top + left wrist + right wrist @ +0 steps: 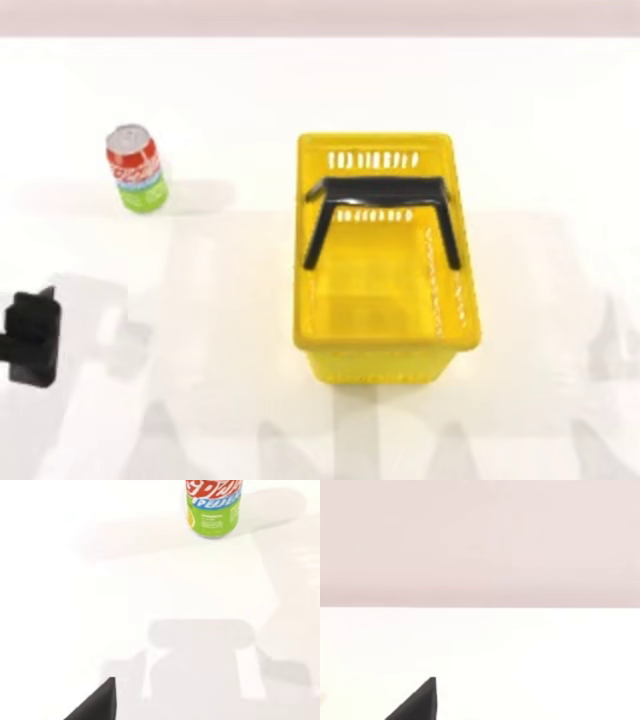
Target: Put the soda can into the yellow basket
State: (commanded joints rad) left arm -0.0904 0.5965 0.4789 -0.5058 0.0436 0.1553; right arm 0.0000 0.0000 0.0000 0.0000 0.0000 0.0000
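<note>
Soda can: the soda can point(136, 168) stands upright on the table's far left, long axis vertical, well apart from the yellow basket point(385, 345).
Basket: at the table's middle, black handle point(380, 190) folded across its far half, nothing inside.
Key relation: the can lies farther away than the left gripper point(33, 336) and a little to its right; in the left wrist view the can point(212, 507) sits straight ahead.
Nearer arm: the left, clearly.
Left arm pose: low at the near left edge, pointing toward the can; whether its fingers are spread or clenched I cannot tell.
Right arm: out of the top view; finger state cannot be told.
</note>
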